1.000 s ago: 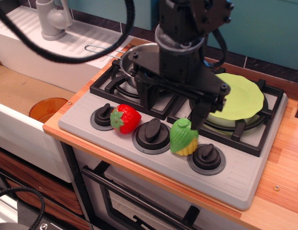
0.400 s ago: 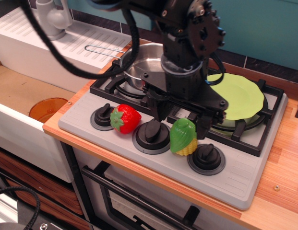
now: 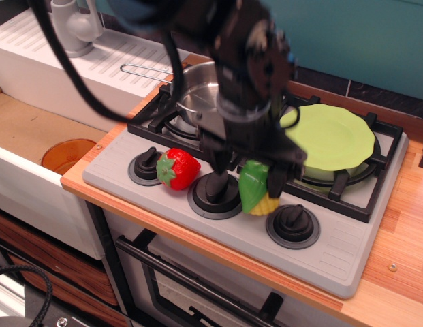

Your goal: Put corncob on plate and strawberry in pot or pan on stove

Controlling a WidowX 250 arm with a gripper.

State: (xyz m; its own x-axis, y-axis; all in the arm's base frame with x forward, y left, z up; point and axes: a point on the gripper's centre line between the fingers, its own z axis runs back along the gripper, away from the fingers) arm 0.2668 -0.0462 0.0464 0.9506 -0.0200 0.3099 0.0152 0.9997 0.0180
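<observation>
Gripper (image 3: 246, 178) spread open astride the corncob (image 3: 255, 190) at frame center on the stove (image 3: 334, 245); strawberry (image 3: 178, 168) left, plate (image 3: 334, 139) upper right, saucepan (image 3: 195, 95) behind.

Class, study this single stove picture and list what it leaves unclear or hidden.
- End effector: motion-blurred; open or shut on the corncob cannot be told.
- Corncob: its upper part is covered by the arm.
- Pot: the right side and much of the inside are behind the arm.
- Plate: left rim is covered by the arm.
- Faucet: cut off by the top edge.
</observation>
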